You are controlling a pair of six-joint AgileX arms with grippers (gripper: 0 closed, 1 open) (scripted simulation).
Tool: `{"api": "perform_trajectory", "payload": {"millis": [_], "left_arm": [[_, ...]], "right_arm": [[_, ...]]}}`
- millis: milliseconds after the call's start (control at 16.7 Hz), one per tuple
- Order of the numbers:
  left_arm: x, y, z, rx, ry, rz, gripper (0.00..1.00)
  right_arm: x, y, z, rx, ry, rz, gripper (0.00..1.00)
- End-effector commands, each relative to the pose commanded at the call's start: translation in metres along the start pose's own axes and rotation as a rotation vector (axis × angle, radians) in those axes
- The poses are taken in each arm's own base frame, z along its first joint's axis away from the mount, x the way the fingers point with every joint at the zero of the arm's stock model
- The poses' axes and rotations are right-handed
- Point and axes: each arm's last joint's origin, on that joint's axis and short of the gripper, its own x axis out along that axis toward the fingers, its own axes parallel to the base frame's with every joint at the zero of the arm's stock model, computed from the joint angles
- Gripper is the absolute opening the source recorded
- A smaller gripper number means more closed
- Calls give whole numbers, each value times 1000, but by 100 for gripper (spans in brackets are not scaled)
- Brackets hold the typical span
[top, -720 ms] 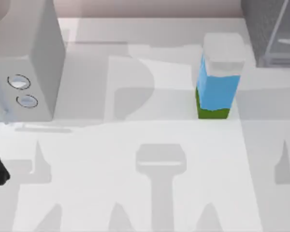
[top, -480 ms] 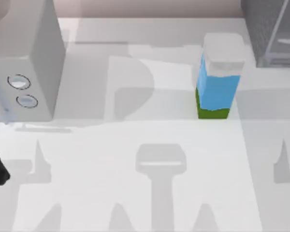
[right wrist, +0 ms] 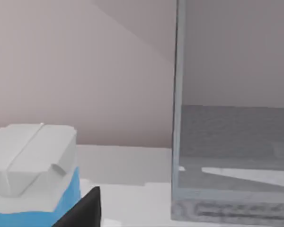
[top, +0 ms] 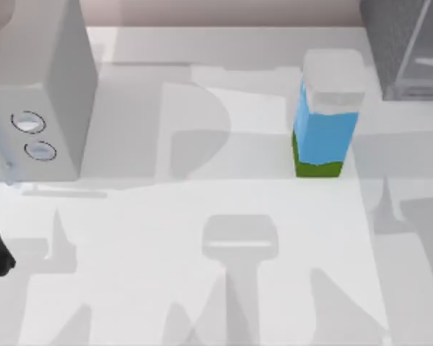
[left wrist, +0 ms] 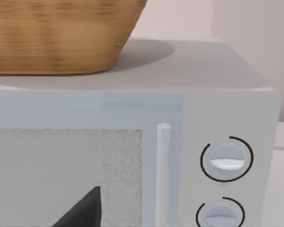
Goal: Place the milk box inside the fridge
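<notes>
From the top view I see the milk box [top: 325,115] standing upright on the table [top: 202,288], right of centre and just left of the fridge [top: 404,43] at the far right corner, with the dial box [top: 40,94] at the far left. My left wrist view adds what the top view hides: a wicker basket [left wrist: 61,35] sitting on top of the dial box, whose inside I cannot see. My right wrist view shows the milk box's white top beside the fridge's translucent door panel [right wrist: 234,104], the carton outside it; I cannot tell how either gripper's fingers stand.
</notes>
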Motion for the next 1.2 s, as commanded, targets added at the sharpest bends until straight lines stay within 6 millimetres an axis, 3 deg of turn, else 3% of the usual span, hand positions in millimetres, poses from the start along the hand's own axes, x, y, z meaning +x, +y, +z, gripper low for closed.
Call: {"api": "perform_trajectory", "payload": {"millis": [240,600,960,1200], "left_arm": [[0,0,0,0,0,0,100],[0,0,0,0,0,0,100],[0,0,0,0,0,0,100],[0,0,0,0,0,0,100]], "right_arm": [[58,34,-9,-34,134,27,100],[128,94,-53,-27,181,-12,100],[155,135,-112,-5,191,-76,100],[157,143,-126,5,190,-90,100]]}}
